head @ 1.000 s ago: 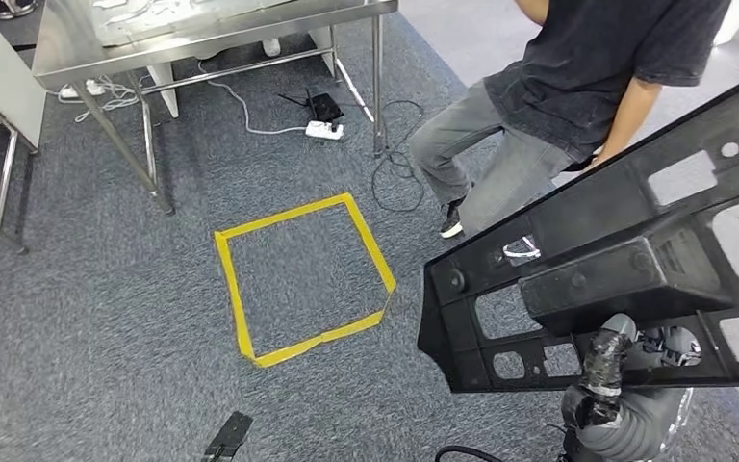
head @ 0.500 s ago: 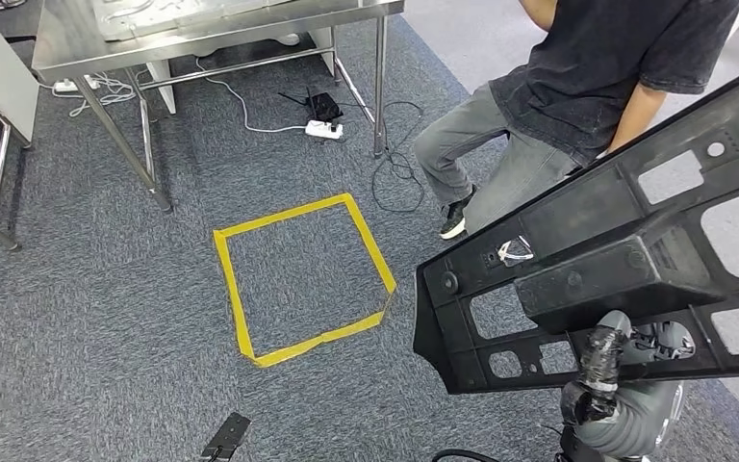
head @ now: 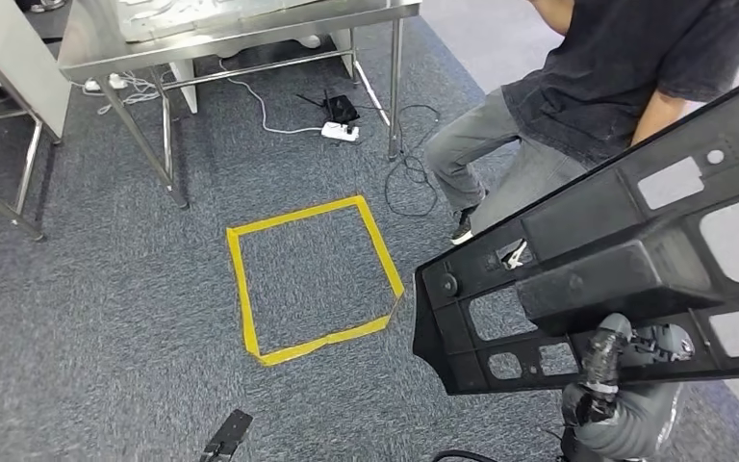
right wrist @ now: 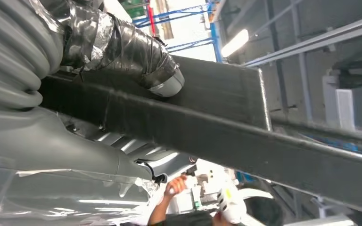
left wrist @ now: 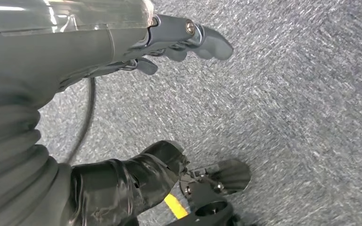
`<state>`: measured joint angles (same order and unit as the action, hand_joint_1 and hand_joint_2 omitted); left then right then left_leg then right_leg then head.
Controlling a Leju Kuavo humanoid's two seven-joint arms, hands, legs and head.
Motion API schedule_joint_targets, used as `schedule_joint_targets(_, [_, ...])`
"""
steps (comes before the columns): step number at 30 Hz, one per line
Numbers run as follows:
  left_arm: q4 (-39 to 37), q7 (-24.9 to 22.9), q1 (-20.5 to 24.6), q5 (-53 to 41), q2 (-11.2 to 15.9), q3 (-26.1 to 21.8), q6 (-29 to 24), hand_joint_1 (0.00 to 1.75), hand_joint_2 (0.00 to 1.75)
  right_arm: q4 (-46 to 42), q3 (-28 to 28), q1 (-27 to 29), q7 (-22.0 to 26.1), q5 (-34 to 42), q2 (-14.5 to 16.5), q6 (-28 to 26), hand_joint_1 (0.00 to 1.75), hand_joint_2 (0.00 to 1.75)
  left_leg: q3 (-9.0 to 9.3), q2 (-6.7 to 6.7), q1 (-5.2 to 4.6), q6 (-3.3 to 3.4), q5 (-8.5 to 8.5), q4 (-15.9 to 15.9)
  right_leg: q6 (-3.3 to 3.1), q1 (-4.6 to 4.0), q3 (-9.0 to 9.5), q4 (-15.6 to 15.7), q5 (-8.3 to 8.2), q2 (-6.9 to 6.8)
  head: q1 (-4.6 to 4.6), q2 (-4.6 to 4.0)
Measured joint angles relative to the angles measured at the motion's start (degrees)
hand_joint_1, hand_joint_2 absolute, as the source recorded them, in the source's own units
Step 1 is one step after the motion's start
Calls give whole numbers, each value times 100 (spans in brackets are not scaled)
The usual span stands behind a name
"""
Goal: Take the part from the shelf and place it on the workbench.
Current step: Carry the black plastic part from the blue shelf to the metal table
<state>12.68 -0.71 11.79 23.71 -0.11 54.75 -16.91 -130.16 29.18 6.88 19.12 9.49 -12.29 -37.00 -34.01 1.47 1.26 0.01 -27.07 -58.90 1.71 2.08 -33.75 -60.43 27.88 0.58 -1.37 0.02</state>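
Head view: right hand [head: 625, 380] grips long black plastic frame part [head: 616, 260] above grey carpet [head: 106, 327] | left hand [left wrist: 136, 61] fingers apart, holding nothing | seated person [head: 587, 106] beside yellow tape square [head: 313, 279]

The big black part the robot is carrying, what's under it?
Under the black part you see the right hand holding it, grey carpet and a person's leg. The floor directly beneath it is covered.

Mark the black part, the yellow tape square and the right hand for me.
black part [head: 625, 226], head view, on its broad upper bar
yellow tape square [head: 241, 279], head view, on its left strip
right hand [head: 608, 371], head view, on its thumb
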Motion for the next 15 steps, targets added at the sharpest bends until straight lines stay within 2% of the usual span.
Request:
schedule_joint_targets(2, [0, -7, -11, -2, -1, -1, 1, 0, 175, 5, 0, 8, 13, 19, -2, 7, 175, 175, -10, -7, 17, -36, -18, -10, -109, -6, 0, -22, 2, -13, -8, 0])
schedule_joint_targets(3, [0, -8, -14, -3, -3, -1, 1, 0, 175, 7, 0, 9, 20, 29, -2, 9, 175, 175, -57, -33, 25, -50, -86, -117, -150, -10, 8, -18, -1, -18, -13, 0])
schedule_joint_targets(4, [0, -9, -13, -4, -5, -2, 1, 0, 175, 7, 0, 9, 27, 38, -1, 10, 175, 175, -165, -63, 26, -57, -210, -342, -184, -17, 18, -14, -2, -24, -19, 0])
schedule_joint_targets(6, [0, -10, -9, -7, -9, -2, 1, 0, 175, 7, 0, 14, 38, 50, -1, 11, 175, 175, -530, -109, 15, -51, -546, -1074, -231, -61, 21, -11, 8, -34, -25, 0])
schedule_joint_targets(7, [0, -11, -12, -7, -8, -2, 1, 0, 175, 7, 0, 18, 41, 56, -1, 11, 175, 175, -725, -112, 0, -35, -662, -1428, -250, -92, 25, -11, 18, -37, -25, 0])
schedule_joint_targets(8, [0, -14, -20, -7, -8, -2, 1, 0, 175, 7, 0, 21, 42, 64, -1, 11, 175, 175, -854, -112, -21, -4, -685, -1637, -270, -126, 37, -12, 30, -39, -24, 0])
schedule_joint_targets(9, [0, -16, -29, -7, -7, -2, 1, 0, 175, 7, 0, 23, 42, 71, -1, 11, 175, 175, -883, -112, -55, 51, -591, -1635, -290, -165, 58, -11, 45, -40, -25, 0])
schedule_joint_targets(10, [0, -18, -34, -7, -7, -2, 1, 0, 175, 7, 0, 23, 43, 76, -1, 11, 175, 175, -802, -111, -100, 129, -395, -1412, -310, -206, 92, -9, 62, -40, -24, 0])
schedule_joint_targets(11, [0, -19, -34, -7, -7, -2, 1, 0, 175, 7, 0, 23, 44, 79, -1, 11, 175, 175, -639, -110, -156, 229, -158, -1030, -329, -242, 133, -2, 82, -41, -24, 0])
schedule_joint_targets(12, [-1, -19, -28, -7, 4, -2, 1, 0, 175, 8, 0, 23, 45, 80, -1, 10, 175, 175, -460, -120, -203, 341, 10, -660, -342, -273, 169, 11, 101, -49, -4, 0])
schedule_joint_targets(13, [-1, -19, -20, -7, 6, -2, 0, 0, 175, 8, 0, 23, 49, 80, -2, 10, 175, 175, -310, -127, -248, 429, 110, -347, -343, -284, 191, 27, 113, -53, 17, 0])
schedule_joint_targets(14, [-1, -19, -12, -7, 9, -2, -1, 0, 175, 8, 0, 23, 52, 81, -2, 9, 175, 175, -222, -130, -281, 494, 134, -164, -333, -275, 198, 46, 116, -60, 33, 0])
schedule_joint_targets(15, [-1, -19, -7, -7, 11, -2, -1, 0, 175, 9, 0, 25, 55, 82, -3, 9, 175, 175, -182, -133, -302, 526, 109, -92, -314, -259, 198, 69, 114, -68, 49, 0])
